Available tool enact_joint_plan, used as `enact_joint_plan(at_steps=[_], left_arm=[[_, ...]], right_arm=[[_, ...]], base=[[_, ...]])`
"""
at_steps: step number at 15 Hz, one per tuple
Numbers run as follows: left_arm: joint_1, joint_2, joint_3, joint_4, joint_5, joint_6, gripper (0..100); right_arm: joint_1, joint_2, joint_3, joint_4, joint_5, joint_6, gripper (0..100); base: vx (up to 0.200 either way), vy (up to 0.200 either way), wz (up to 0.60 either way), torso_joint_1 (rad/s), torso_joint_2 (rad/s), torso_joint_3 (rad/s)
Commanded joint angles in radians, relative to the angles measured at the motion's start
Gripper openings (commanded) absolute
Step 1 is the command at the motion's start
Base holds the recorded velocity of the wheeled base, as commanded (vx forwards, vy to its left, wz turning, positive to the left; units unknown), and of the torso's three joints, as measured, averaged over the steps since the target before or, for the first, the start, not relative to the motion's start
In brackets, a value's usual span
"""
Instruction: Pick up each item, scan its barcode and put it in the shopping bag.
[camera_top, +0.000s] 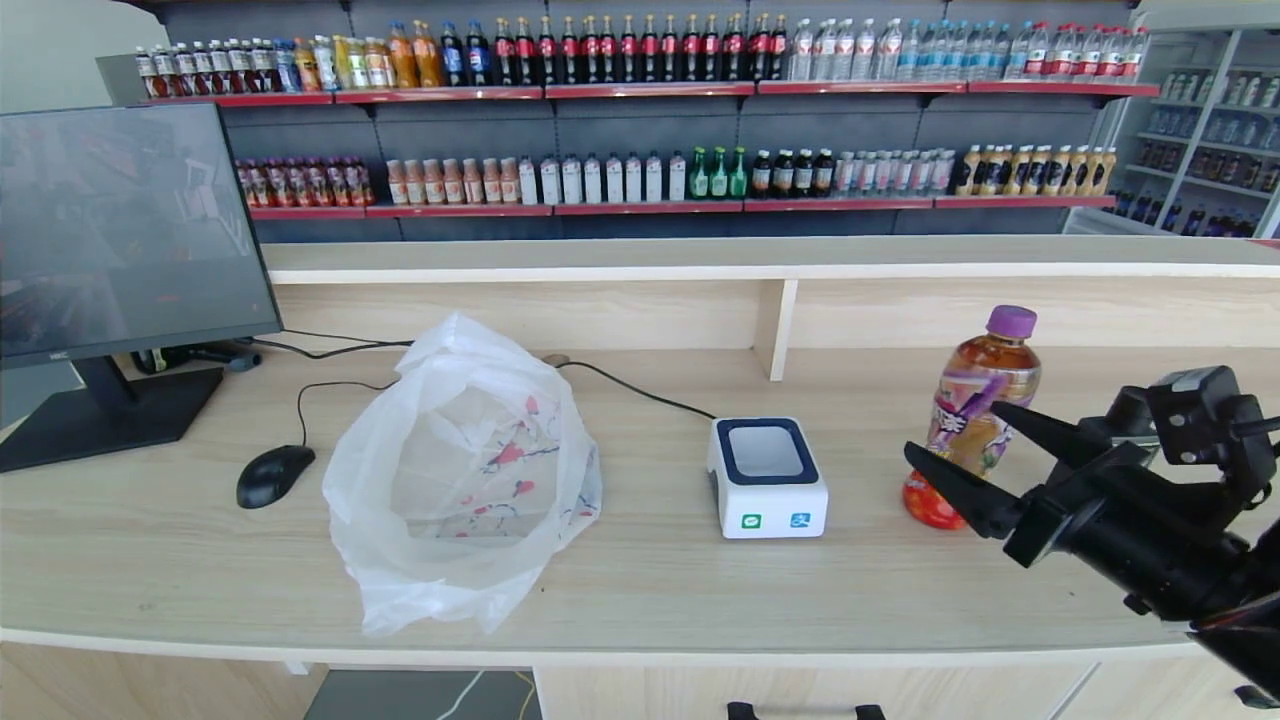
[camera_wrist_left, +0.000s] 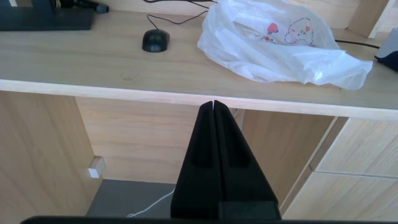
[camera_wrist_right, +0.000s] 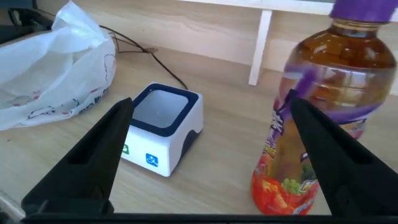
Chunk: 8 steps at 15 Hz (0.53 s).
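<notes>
My right gripper (camera_top: 955, 432) hangs with its jaws spread wide and holding nothing. Just ahead of it the bottle (camera_top: 985, 385), purple-capped and full of amber drink, stands upright on the counter (camera_top: 650, 590). Whether a finger touches it I cannot tell. The scanner (camera_top: 767, 477) sits between the bottle and the white shopping bag (camera_top: 460, 470), which lies slumped and open. My left gripper (camera_wrist_left: 213, 109) is just off the counter's front edge, its jaws pressed together on nothing.
</notes>
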Motion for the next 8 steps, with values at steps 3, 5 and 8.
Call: enact_joint_plan(at_steps=[3, 5, 8], left_arm=[[0.000, 0.000, 0.000, 0.000, 0.000, 0.000, 0], [0.000, 0.000, -0.001, 0.000, 0.000, 0.000, 0], [0.000, 0.000, 0.000, 0.000, 0.000, 0.000, 0]], right_arm=[[0.063, 0.060, -0.037, -0.008, 0.032, 0.017, 100], [0.054, 0.113, -0.069, -0.013, 0.029, 0.006, 100], [0.028, 0.198, -0.005, -0.108, 0.024, -0.003, 100]], base=[[0.000, 0.000, 0.00, 0.000, 0.00, 0.000], [0.000, 0.000, 0.00, 0.000, 0.00, 0.000], [0.000, 0.000, 0.00, 0.000, 0.00, 0.000]])
